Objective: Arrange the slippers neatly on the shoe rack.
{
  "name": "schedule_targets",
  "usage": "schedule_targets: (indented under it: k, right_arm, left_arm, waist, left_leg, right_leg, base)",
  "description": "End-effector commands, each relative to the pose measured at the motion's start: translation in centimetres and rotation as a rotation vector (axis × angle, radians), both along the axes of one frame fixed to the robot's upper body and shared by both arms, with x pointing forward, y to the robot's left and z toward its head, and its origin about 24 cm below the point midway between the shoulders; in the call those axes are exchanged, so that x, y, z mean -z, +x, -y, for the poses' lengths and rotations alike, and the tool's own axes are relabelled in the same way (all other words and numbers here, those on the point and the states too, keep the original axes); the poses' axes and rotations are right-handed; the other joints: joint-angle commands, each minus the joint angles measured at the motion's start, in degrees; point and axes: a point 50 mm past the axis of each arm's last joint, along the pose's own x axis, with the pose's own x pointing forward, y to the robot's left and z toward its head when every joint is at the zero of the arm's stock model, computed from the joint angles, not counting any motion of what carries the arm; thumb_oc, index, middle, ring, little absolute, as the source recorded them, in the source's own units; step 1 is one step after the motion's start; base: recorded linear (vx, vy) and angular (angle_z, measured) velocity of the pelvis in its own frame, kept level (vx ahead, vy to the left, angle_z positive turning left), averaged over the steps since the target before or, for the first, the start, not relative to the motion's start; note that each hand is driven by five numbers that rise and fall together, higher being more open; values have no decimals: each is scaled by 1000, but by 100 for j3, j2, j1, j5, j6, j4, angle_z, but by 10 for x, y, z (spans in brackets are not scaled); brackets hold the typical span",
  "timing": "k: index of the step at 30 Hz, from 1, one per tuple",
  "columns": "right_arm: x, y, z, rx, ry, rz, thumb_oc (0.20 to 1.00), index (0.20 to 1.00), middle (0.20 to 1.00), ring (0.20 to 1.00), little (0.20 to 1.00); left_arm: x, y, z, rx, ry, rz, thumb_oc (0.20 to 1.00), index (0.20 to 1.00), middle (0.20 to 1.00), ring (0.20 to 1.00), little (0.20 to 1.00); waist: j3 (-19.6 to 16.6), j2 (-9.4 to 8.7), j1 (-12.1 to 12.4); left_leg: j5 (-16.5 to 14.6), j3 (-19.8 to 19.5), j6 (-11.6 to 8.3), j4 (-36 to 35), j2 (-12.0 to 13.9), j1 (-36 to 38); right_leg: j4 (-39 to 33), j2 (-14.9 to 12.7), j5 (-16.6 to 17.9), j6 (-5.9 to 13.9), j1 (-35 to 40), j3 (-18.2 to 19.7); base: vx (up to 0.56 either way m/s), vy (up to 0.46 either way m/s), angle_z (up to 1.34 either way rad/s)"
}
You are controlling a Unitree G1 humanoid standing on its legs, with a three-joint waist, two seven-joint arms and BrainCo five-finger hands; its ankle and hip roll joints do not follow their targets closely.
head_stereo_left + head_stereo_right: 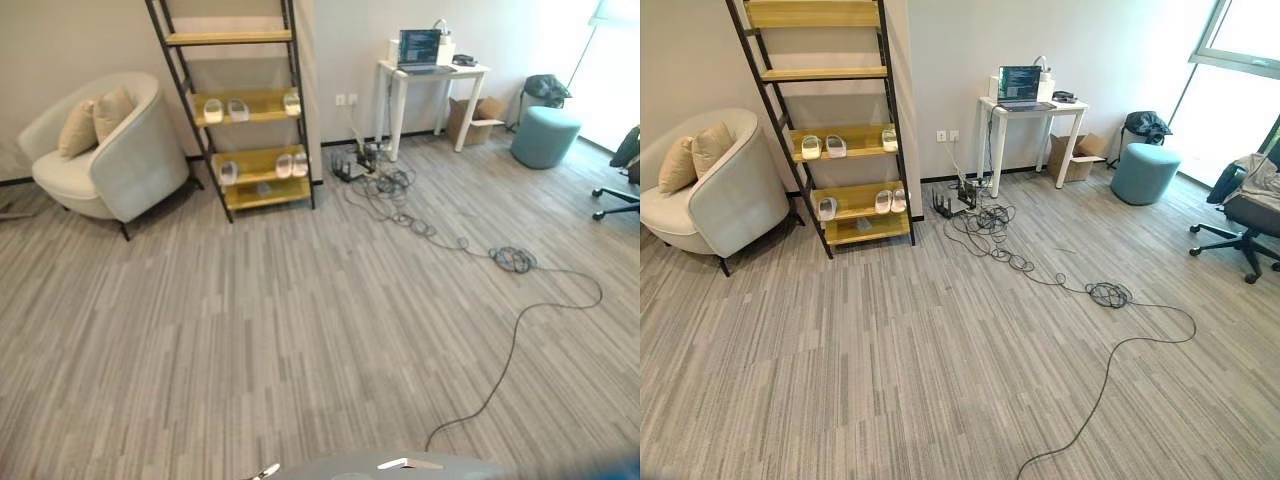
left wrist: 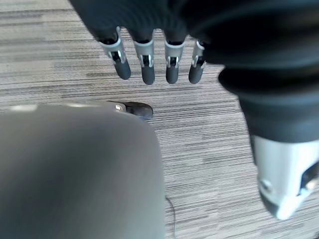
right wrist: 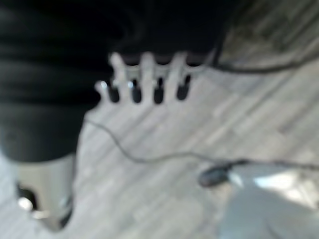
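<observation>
Left hand (image 2: 149, 59) hangs over the grey carpet (image 1: 300, 330), fingers straight and relaxed, nothing held. Right hand (image 3: 144, 79) likewise, fingers extended over carpet, empty, though its wrist view is blurred, so that reading is approx.

Slippers are all on the shoe rack (image 1: 298, 110), a black-framed ladder unit w/ wooden shelves against the far wall. Middle shelf: a pair of white slippers (image 1: 225, 110) side by side at left, one single slipper (image 1: 291, 102) at right. Lower shelf: single slipper (image 1: 229, 172) at left, a pair (image 1: 291, 165) touching at right. Top shelves appear bare.

Surroundings: pale armchair (image 1: 110, 150) w/ two tan cushions (image 1: 95, 122) just beside the rack on its left. White table (image 1: 432, 85) w/ laptop (image 1: 419, 48) to the rack's right; cardboard box (image 1: 478, 118) under it, teal pouf (image 1: 545, 135) and office chair (image 1: 1245, 215) further right.

Obstruction: tangle of black cables (image 1: 400, 200) runs from near the table's left leg across the carpet toward the near edge.
</observation>
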Motion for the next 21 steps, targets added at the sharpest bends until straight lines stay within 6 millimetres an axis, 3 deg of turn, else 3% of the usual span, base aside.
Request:
schedule_targets:
  k: [1,5,10,17,18,19,21]
  right_arm:
    - [2,-8,-6,20,-6,-34,1000,1000,1000,1000,1000]
    - [1,-16,-5,71,-10,-58,1000,1000,1000,1000,1000]
    - [1,-24,-2,85,-1,-84,1000,1000,1000,1000,1000]
    - [3,-11,-10,19,29,-51,1000,1000,1000,1000,1000]
    - [3,-2,-15,-36,51,-29,1000,1000,1000,1000,1000]
    - [4,-1,-17,-59,61,-22,1000,1000,1000,1000,1000]
    - [3,13,-18,-95,75,7,1000,1000,1000,1000,1000]
  left_arm:
    - [5,-6,25,4,-58,-43,1000,1000,1000,1000,1000]
    - [4,3,17,-41,22,10,1000,1000,1000,1000,1000]
    - [3,16,19,-52,-6,61,1000,1000,1000,1000,1000]
    - [3,21,26,-9,-45,58,1000,1000,1000,1000,1000]
    - [2,24,25,-4,-55,68,1000,1000,1000,1000,1000]
    - [2,27,26,5,-60,78,1000,1000,1000,1000,1000]
    - [0,38,25,17,-66,108,1000,1000,1000,1000,1000]
  waist:
    - [-119,19,30]
    - [-41,12,65]
    - [-36,20,50]
    - [-58,11,-9]
    - [9,-157,-7]
    - [65,-234,-4]
    - [184,-254,-43]
  left_leg:
    - [252,112,-58,14,210,-187]
    - [283,98,-129,14,264,-145]
    - [325,81,-202,14,296,-180]
    - [207,72,-281,73,349,-65]
    - [-330,159,-416,1126,386,-377]
    - [-448,194,-406,1862,432,-741]
    - [-285,607,-362,3259,670,-1517]
  right_leg:
    - [33,-50,247,211,-217,-377]
    - [33,-32,248,173,-196,-375]
    - [33,-14,233,138,-202,-413]
    - [33,22,177,65,-145,-326]
    - [33,-74,249,-25,-131,-174]
    - [96,-124,243,-63,-141,-148]
    - [272,-138,126,-86,-201,-277]
  base:
    - [21,-65,-1]
    - [24,-93,-1]
    - [18,-60,0]
    - [59,-75,1]
    - [33,-175,1]
    - [26,-242,-3]
    - [21,-180,2]
